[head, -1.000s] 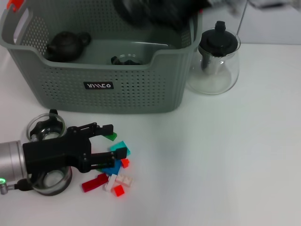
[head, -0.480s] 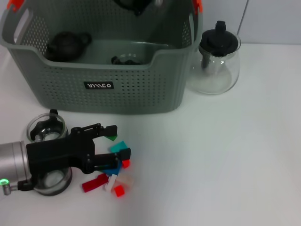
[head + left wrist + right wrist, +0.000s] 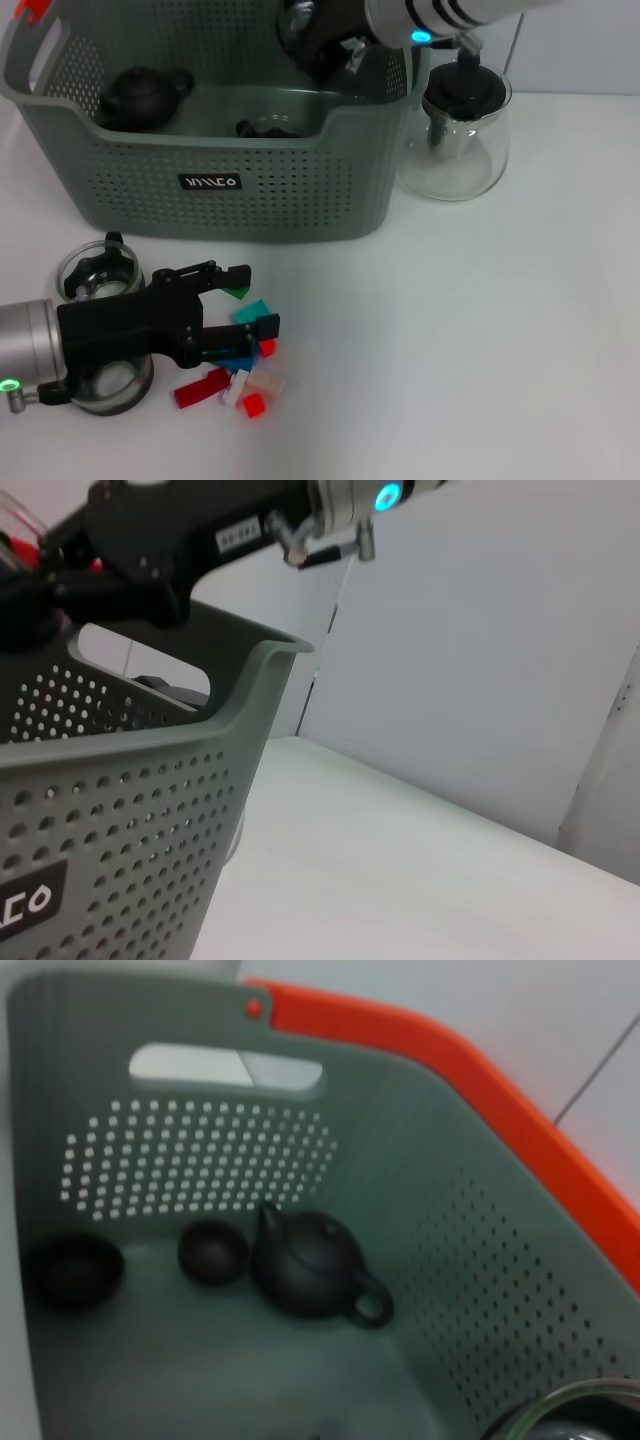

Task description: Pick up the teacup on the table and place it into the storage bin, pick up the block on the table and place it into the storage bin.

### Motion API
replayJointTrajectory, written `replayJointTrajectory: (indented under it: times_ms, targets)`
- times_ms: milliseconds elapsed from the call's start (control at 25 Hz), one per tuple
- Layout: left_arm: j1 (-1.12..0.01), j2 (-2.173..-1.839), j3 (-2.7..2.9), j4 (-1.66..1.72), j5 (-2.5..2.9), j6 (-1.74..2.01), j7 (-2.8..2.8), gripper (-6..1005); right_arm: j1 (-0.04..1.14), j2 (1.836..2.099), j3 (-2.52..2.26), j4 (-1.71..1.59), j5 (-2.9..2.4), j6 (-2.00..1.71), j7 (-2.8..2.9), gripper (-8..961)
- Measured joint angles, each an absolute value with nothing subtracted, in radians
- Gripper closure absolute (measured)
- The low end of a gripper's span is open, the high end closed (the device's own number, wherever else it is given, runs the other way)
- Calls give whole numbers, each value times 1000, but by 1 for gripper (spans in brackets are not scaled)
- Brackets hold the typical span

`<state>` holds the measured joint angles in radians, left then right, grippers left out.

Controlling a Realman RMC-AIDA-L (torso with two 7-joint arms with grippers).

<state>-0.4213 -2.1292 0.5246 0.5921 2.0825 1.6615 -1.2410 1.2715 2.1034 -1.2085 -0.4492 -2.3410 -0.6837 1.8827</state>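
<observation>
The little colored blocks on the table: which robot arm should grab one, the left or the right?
Probably the left. The left gripper sits open right at the pile of blocks on the table. The right gripper is far away, up over the storage bin.

White table [image 3: 480, 350] lay bare across the right and front. Storage bin [image 3: 230, 170] walled off the rear left; glass teapot [image 3: 462, 135] stood just beside its right end. Loose blocks [image 3: 245, 370] and two glass cups [image 3: 95, 270] crowded the front left. Right arm [image 3: 420, 20] hung over the bin's back right corner.
</observation>
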Motion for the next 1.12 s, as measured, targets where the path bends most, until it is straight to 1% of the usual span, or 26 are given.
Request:
replayJointTrajectory:
  times_ms: [1120]
  targets:
    - [-422, -2134, 525, 592, 2081, 1663, -1242, 172, 1244, 2101, -1241, -411, -2346, -659, 1891, 896]
